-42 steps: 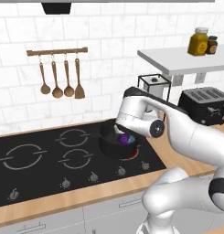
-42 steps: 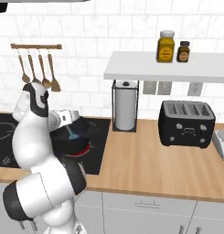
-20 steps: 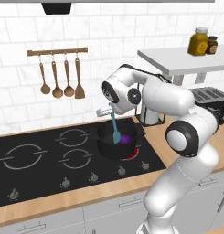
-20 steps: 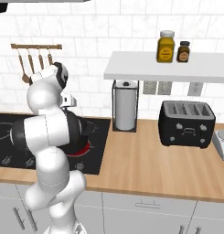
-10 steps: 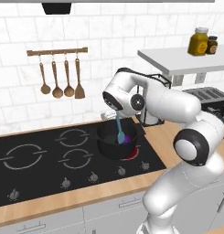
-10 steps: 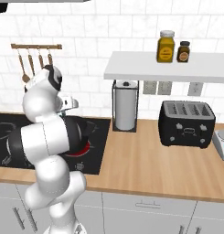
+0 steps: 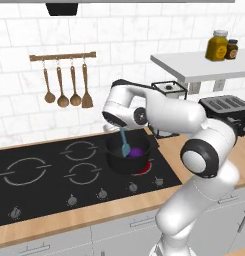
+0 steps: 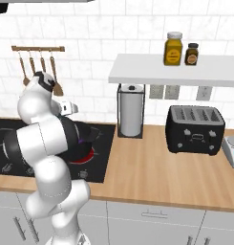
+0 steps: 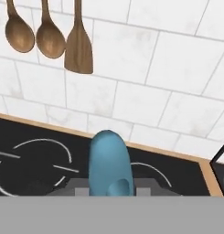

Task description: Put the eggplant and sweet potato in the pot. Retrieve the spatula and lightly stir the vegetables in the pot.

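The black pot (image 7: 119, 163) stands on the right front burner of the cooktop. Inside it lies the glossy purple eggplant (image 7: 138, 152). The sweet potato is hidden. My gripper (image 7: 121, 129) hangs just above the pot's left half, shut on the handle of the light-blue spatula (image 7: 125, 145), whose blade dips into the pot beside the eggplant. In the hand view the spatula (image 9: 109, 163) runs up from the bottom centre toward the tiled wall. In the right base view my own arm covers most of the pot (image 8: 89, 139).
Wooden spoons and a wooden spatula (image 7: 65, 88) hang on a wall rail behind the black cooktop (image 7: 39, 185). The burner under the pot glows red (image 7: 145, 170). A paper towel roll (image 8: 131, 115), a toaster (image 8: 195, 128) and a shelf with jars (image 8: 174, 49) stand to the right.
The hand has shifted slightly over the pot, carrying the spatula blade a little to the left and lower inside it. The arm's upper links have swung round. The pot has stayed put.
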